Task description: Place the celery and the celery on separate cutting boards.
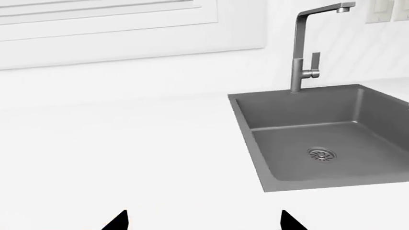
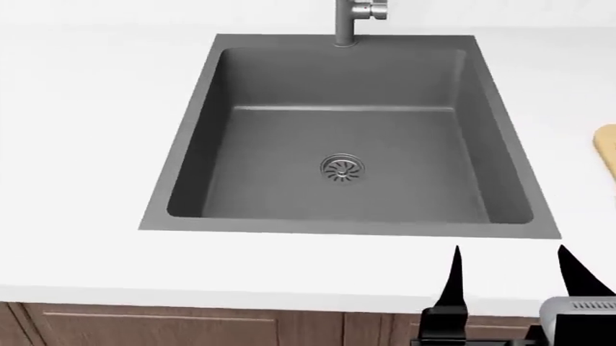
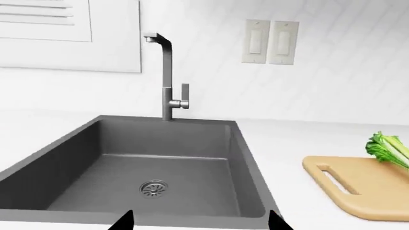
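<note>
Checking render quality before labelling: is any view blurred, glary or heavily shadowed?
Head view: sharp, flat light, sink evenly grey. Left wrist view: white counter nearly washes into the wall. Right wrist view: crisp; tan cutting board and celery cut by the frame edge.

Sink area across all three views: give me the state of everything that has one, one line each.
Sink: empty and dry, drain uncovered.
Faucet: no water running.
Tan cutting board: flat on the counter beside the sink, leafy celery over its far edge.
Left gripper: open, holding nothing, over bare counter.
Right gripper: open, holding nothing, at the sink's front edge.
Wall switches: position unclear.
</note>
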Robot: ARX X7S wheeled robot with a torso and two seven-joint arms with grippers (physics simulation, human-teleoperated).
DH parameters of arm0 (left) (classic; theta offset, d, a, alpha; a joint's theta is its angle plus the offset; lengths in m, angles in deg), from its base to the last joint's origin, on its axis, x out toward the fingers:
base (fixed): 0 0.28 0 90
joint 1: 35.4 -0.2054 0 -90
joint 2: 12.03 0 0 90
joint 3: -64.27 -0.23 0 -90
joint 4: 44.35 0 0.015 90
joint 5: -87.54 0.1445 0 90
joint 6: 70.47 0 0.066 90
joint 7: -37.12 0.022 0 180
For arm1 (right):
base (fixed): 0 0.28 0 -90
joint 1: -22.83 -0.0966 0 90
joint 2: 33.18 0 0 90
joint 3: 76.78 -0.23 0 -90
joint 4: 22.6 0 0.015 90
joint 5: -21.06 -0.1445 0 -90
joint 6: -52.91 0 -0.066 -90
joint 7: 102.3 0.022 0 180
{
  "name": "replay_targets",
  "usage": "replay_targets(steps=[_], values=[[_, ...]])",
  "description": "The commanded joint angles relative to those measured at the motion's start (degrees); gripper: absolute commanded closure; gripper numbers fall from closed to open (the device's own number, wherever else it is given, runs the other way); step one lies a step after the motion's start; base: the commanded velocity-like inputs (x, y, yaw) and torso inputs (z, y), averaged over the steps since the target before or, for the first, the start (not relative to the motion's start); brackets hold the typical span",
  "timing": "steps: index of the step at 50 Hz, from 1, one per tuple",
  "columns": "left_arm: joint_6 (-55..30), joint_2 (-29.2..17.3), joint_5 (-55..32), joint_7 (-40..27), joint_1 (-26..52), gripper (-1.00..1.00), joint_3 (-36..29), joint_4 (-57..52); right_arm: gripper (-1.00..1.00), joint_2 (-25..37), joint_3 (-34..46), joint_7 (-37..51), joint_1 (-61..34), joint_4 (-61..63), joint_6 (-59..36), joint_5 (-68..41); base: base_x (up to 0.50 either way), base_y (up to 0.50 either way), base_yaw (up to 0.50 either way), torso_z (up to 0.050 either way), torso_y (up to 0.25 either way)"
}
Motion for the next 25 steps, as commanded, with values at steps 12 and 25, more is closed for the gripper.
replay_targets(steps=[12,25], values=[[0.6,0.2,-1.9,-0.9,-0.8,-1.00,1.8,0.5,-1.00,0.6,0.2,0.9,0.2,0.2,-0.6,-0.1,0.15,0.50,0.00,0.000,0.000],[0.7,0.0,-2.1,-1.4,-0.8,-1.00,1.7,0.9,-1.00,0.7,0.8,1.1,-0.1,-0.3,-0.4,-0.3,0.15,0.50,0.00,0.000,0.000]])
